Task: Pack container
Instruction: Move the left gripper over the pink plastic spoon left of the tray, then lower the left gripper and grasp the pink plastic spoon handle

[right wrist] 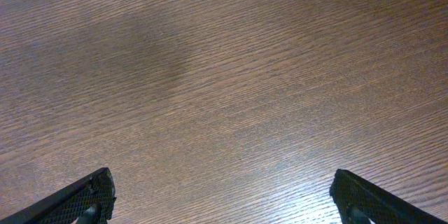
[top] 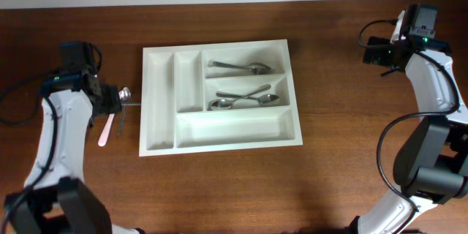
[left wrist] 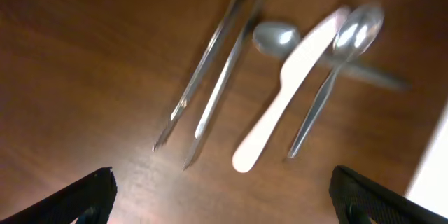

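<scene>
The white container (top: 219, 140) lies mid-table with five compartments; one metal spoon (top: 238, 66) lies in the top right compartment and two spoons (top: 245, 99) in the middle right one. Left of it lie loose utensils under my left arm. In the left wrist view these are a white plastic knife (left wrist: 283, 98), two metal spoons (left wrist: 336, 77), and two thin metal pieces (left wrist: 213, 70). The knife also shows in the overhead view (top: 106, 130). My left gripper (left wrist: 222, 199) is open and empty above them. My right gripper (right wrist: 222, 199) is open and empty over bare wood at the far right.
The container's edge (left wrist: 435, 175) shows at the right of the left wrist view. The right arm's base (top: 319, 233) stands at the front edge of the table. Cables run along both arms.
</scene>
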Robot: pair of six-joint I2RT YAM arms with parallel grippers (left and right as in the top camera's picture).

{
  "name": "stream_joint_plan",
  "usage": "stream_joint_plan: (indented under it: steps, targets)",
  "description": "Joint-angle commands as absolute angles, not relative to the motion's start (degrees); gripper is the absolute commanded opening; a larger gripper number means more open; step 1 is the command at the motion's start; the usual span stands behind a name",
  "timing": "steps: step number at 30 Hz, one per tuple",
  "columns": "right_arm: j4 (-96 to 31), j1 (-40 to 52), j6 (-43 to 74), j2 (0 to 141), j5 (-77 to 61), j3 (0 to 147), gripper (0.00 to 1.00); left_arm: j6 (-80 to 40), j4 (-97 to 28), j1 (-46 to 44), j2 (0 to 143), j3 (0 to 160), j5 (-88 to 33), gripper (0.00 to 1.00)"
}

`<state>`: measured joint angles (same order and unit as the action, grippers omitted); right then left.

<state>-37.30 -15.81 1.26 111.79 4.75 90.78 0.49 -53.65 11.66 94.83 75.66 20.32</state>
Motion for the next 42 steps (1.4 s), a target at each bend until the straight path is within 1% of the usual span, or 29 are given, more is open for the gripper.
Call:
stream_joint_plan:
  steps: [1,3,6,9,12,19,22,27,34,42]
  targets:
    - [-37.3,-15.8,1.3,112.0,5.6,91.7,0.99,2.5,-55.3,12.6,96.7,76.7,22.1,0.96]
    - [-37.3,-15.8,1.3,112.0,5.6,91.7,0.99,2.5,-56.1,12.8,97.3,76.7,22.1,0.93]
    - [-37.3,-15.8,1.3,112.0,5.6,91.7,0.99,2.5,-56.9,13.4,97.4,76.7,22.0,0.8]
    - [-37.3,-15.8,1.3,112.0,5.6,91.7,0.99,2.5,-57.9,14.2,97.4,76.7,21.2,0.71]
    - [-37.3,-15.8,1.3,112.0,5.6,91.7,0.99,4.4,-59.1,15.4,97.4,76.6,17.7,0.65]
    - [-37.3,-15.8,1.3,112.0,5.6,91.7,0.99,5.0,-59.7,17.3,97.6,75.7,14.6,0.65]
    - [-37.3,-15.8,1.3,112.0,5.6,91.7,0.99,8.5,-59.6,17.4,97.6,75.3,12.4,0.65]
    - [-37.3,-15.8,1.3,112.0,5.6,91.7,0.99,8.9,-59.7,17.4,98.6,75.1,12.2,0.65]
    - [-37.3,-15.8,1.3,112.0,5.6,91.7,0.99,9.4,-59.6,17.4,104.1,75.0,12.2,0.63]
    - [-37.3,-15.8,1.3,112.0,5.6,91.7,0.99,11.2,-58.7,17.4,109.6,75.0,11.0,0.63]
